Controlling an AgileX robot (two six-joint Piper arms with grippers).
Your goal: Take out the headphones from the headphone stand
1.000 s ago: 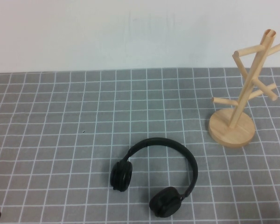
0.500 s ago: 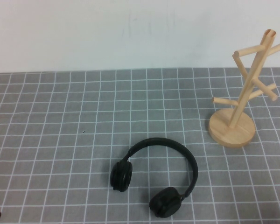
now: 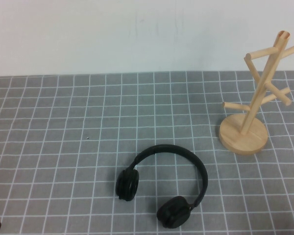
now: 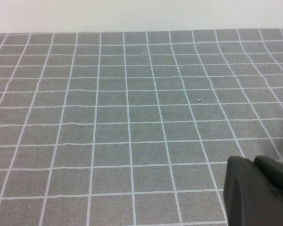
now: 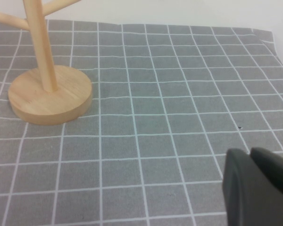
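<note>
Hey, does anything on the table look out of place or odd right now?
Nothing stands out. The headphones lie flat on the mat, off the upright headphone stand. The left gripper and right gripper show only as dark edges.

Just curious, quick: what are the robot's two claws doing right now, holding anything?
Left gripper: parked at the near left edge, nothing held; open or shut cannot be told.
Right gripper: same, near right.

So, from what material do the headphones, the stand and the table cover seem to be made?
The headphones look like matte black plastic with soft padded ear cups, likely foam or leatherette. The headphone stand appears to be light, unpainted wood: pale tan with a smooth finish. The table cover seems to be grey cloth with a white grid, wrinkled at one edge. The left gripper and right gripper sit low, near the robot.
</note>
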